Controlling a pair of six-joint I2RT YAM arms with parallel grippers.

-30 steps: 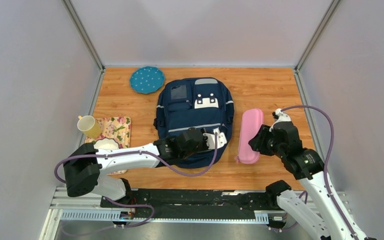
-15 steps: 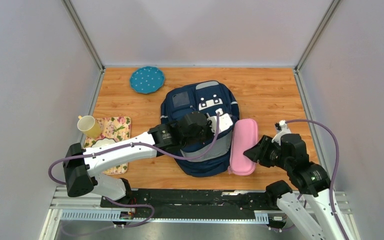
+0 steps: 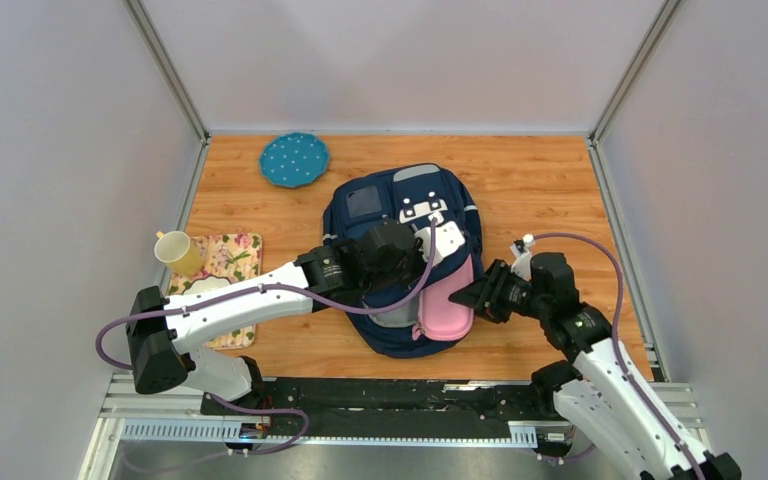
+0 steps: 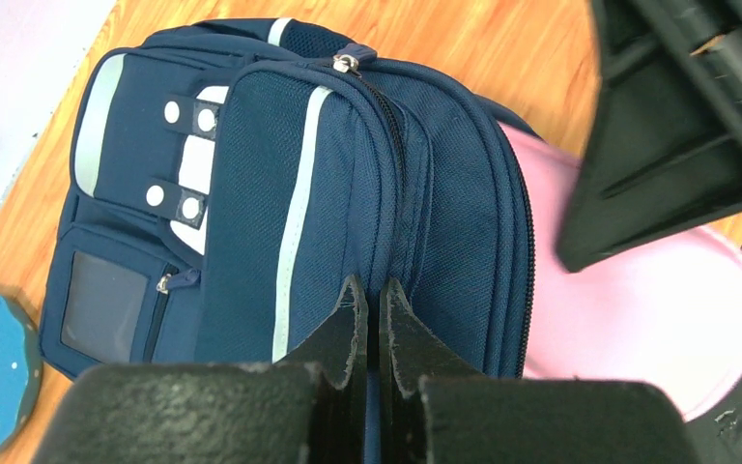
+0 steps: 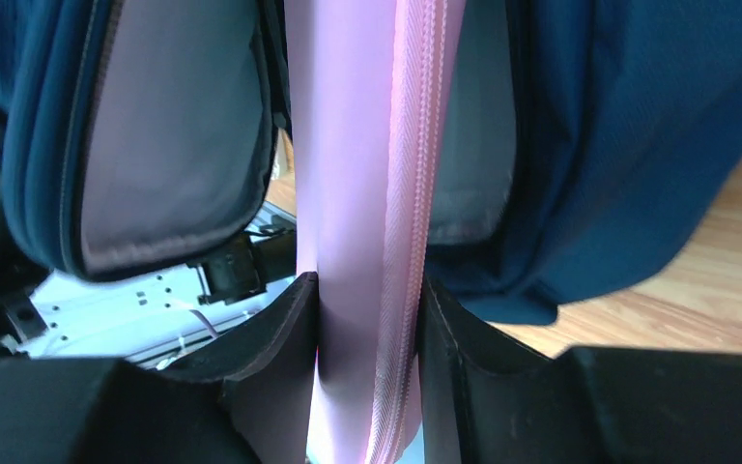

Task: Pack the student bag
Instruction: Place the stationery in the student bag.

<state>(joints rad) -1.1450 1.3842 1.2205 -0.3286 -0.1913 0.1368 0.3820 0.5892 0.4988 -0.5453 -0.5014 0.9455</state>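
The student bag (image 3: pixel 380 205), a navy backpack with a light-grey stripe, lies mid-table with its front panel raised and its grey lining (image 5: pixel 169 145) showing. My left gripper (image 3: pixel 440 245) is shut on a fold of the bag's navy fabric (image 4: pixel 369 290) and holds the mouth apart. A pink pencil case (image 3: pixel 447 300) is held edge-on, partly inside that opening. My right gripper (image 3: pixel 472 293) is shut on the case's near end, and its fingers (image 5: pixel 280 338) press both sides beside the zip (image 5: pixel 411 193). The left wrist view shows the pink case (image 4: pixel 638 319) beside the bag (image 4: pixel 280 145).
A blue dotted plate (image 3: pixel 294 159) lies at the back left. A yellow mug (image 3: pixel 176 252) stands on a floral mat (image 3: pixel 232 258) at the left, with a white dish (image 3: pixel 210 288) beside it. Grey walls close in the table on three sides.
My left gripper has lifted the bag's front panel up and back, opening its mouth. My right gripper has carried the pink pencil case leftward from the table into that opening.
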